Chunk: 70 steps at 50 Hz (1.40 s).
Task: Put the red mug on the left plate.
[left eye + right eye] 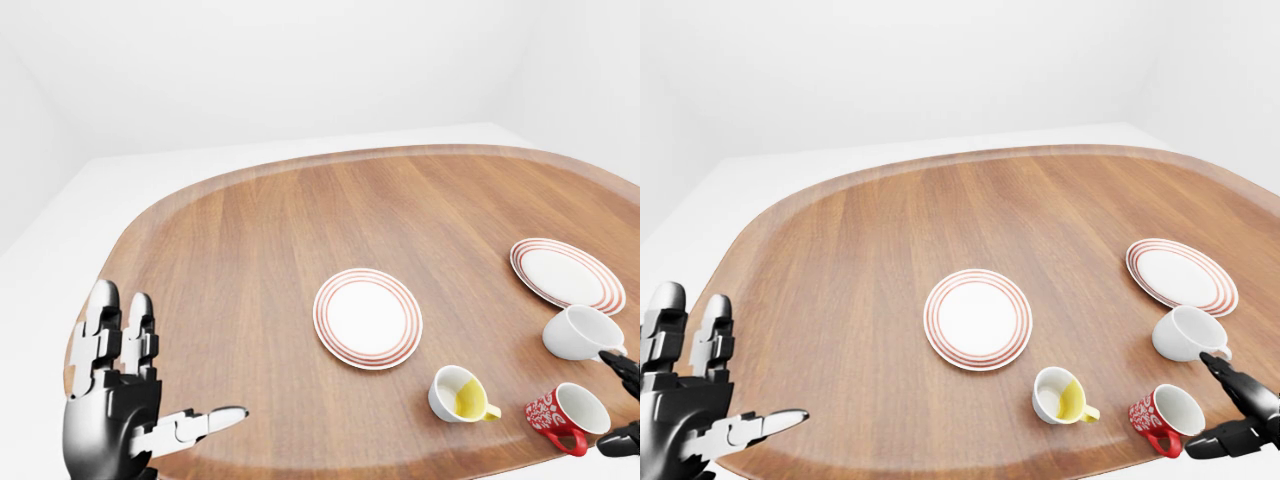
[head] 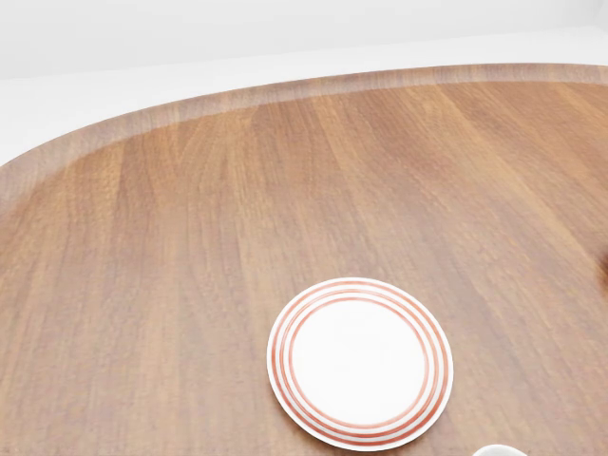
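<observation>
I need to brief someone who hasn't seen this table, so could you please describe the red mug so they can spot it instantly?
On the wooden table, look along the bottom edge at the right of the right-eye view, beside the right hand. The red mug stands upright there, the only red, white-patterned one; its neighbours are white.
</observation>
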Available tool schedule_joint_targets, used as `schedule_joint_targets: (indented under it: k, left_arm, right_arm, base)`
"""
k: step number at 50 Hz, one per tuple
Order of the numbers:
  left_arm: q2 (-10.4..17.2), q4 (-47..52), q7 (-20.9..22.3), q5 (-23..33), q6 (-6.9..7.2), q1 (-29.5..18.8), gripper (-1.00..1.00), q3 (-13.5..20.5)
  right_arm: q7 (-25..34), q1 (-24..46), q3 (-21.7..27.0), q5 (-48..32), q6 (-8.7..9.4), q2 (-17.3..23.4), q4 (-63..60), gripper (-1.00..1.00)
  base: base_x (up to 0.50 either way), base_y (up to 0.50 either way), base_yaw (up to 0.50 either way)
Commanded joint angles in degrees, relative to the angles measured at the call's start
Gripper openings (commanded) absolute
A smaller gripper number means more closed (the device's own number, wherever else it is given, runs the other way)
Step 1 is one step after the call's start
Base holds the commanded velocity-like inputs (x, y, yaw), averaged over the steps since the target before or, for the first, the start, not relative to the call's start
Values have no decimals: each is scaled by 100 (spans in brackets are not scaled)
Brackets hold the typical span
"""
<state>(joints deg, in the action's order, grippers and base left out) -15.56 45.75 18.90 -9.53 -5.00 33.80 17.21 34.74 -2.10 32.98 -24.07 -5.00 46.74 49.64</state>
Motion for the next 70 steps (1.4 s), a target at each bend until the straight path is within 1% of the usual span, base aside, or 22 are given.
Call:
schedule_joint_targets:
  k: [1,9,26,39,46,62,70]
  left_arm:
    - [43,-28,-52,27,0,-13,100,-36]
    - [64,-41,-74,24,0,-33,100,-28]
    - [30,-12,-32,-6,0,-20,100,17]
    - [28,-13,-38,23,0,-10,100,-11]
    - [23,-10,-31,18,0,-3,100,-7]
    - [34,-36,-47,29,0,-31,100,3]
    - [48,-65,-67,50,0,-44,100,-16]
  right_arm:
    - [-327,366,-371,207,0,138,286,100]
    - [-387,745,-709,235,0,130,533,100]
    - [-552,1161,-1301,383,0,134,1331,100]
    - [-632,1097,-1463,511,0,138,1577,100]
    - [-601,878,-1399,557,0,191,1481,100]
    - [-710,1099,-1606,615,0,244,2012,100]
    - [-787,1081,-1658,678,0,222,1994,100]
  base:
    - [0,0,0]
    - [0,0,0]
    - [0,0,0]
    - [0,0,0]
    - [0,0,0]
    - [0,0,0]
    - [0,0,0]
